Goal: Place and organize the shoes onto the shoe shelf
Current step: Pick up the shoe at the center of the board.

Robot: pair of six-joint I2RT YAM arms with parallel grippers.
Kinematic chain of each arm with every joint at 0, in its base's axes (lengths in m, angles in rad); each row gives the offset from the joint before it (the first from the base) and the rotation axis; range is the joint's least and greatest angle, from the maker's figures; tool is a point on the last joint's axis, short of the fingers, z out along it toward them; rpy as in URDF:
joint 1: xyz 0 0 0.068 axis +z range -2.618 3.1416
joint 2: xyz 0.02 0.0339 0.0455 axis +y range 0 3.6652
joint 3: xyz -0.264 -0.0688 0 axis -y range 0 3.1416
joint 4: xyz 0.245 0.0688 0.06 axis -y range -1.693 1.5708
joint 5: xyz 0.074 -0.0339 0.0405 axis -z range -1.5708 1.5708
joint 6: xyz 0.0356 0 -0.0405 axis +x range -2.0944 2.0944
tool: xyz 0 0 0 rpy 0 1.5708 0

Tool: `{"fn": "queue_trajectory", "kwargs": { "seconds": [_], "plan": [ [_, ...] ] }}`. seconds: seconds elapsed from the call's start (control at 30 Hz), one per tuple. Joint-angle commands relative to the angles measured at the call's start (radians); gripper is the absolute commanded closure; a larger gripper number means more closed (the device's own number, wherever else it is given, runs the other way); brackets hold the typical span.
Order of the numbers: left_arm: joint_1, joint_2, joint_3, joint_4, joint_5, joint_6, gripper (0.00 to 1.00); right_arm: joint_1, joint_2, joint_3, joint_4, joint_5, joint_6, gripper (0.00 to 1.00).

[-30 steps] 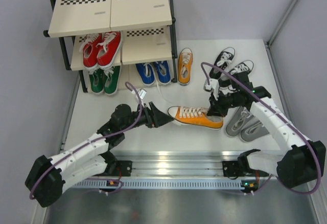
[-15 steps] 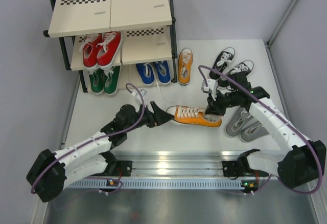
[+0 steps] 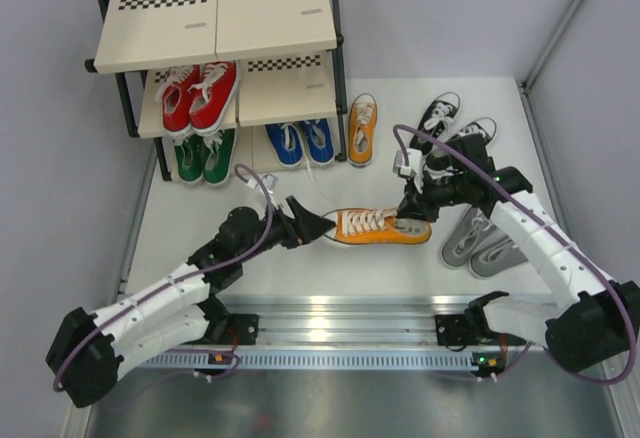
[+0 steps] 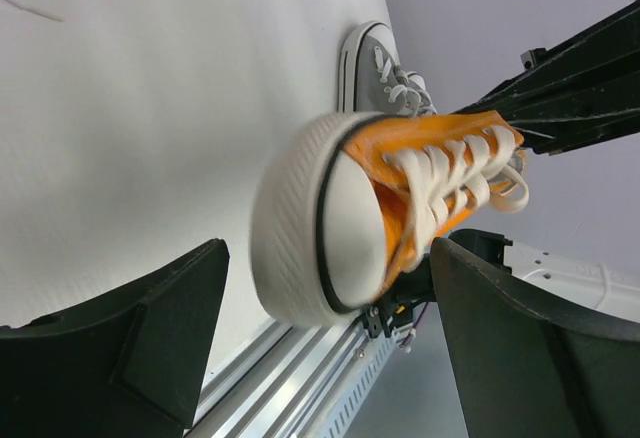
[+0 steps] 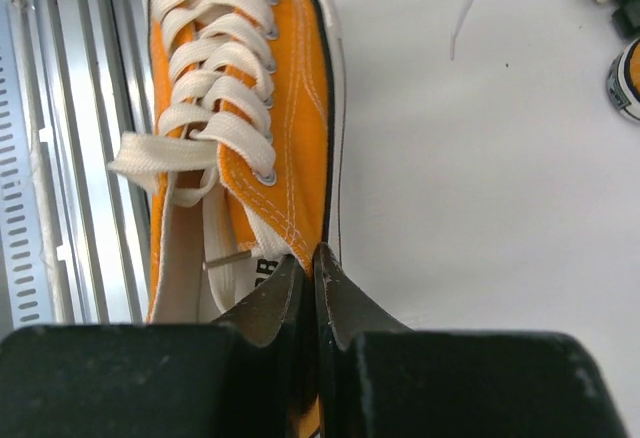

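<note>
Shoe (image 3: 378,226): we see orange canvas, white laces, ribbed white toe.
Right pincer (image 5: 309,276): pinched tight on its collar.
Left pincer (image 4: 328,248): wide open, toe between.

White table (image 3: 380,276) bears shoe shelf (image 3: 215,18), grey pair (image 3: 465,238), black pair (image 3: 438,115)
</note>
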Motion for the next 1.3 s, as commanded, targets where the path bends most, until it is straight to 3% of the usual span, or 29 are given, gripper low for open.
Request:
{"fn": "queue_trajectory", "kwargs": {
  "seconds": [0.0,0.17,0.47,0.77,0.8,0.9,0.93,1.0,1.03,1.1,1.2,1.23,1.27],
  "plan": [
    [-0.003,-0.033,0.033,-0.022,-0.028,0.038,0.13,0.024,-0.041,0.076,0.034,-0.121,-0.014,1.0],
    [-0.003,-0.092,0.021,-0.094,-0.071,0.052,0.13,0.024,-0.05,0.076,0.027,-0.119,-0.013,1.0],
    [-0.003,-0.053,-0.035,0.102,0.106,-0.069,0.13,0.038,-0.011,0.051,0.109,-0.197,0.067,1.0],
    [-0.003,-0.01,-0.036,0.174,0.12,-0.129,0.18,0.075,0.035,0.029,0.238,-0.183,0.144,1.0],
    [-0.003,-0.011,-0.036,0.176,0.114,-0.138,0.21,0.076,0.031,0.019,0.255,-0.174,0.147,1.0],
    [-0.003,-0.022,-0.041,0.179,0.104,-0.164,0.44,0.089,0.016,-0.019,0.306,-0.156,0.142,1.0],
    [-0.003,-0.028,-0.042,0.177,0.105,-0.167,0.57,0.089,0.015,-0.028,0.309,-0.156,0.132,0.97],
    [-0.003,-0.036,-0.052,0.166,0.102,-0.163,0.72,0.092,0.015,-0.028,0.295,-0.157,0.092,0.95],
    [-0.002,-0.051,-0.053,0.156,0.09,-0.157,0.87,0.092,0.017,-0.024,0.274,-0.163,0.064,0.91],
    [0.003,-0.083,-0.055,0.098,0.079,-0.115,0.99,0.093,0.02,-0.007,0.214,-0.17,-0.015,0.87],
    [0.038,-0.124,-0.05,0.012,0.105,-0.048,1.0,0.093,0.017,0.022,0.107,-0.176,-0.153,0.66],
    [0.068,-0.132,-0.044,-0.01,0.12,-0.03,1.0,0.093,0.014,0.033,0.076,-0.177,-0.198,0.5],
    [0.089,-0.135,-0.039,-0.031,0.177,0.006,1.0,0.095,0.009,0.039,0.047,-0.177,-0.27,0.4]
  ]
}}
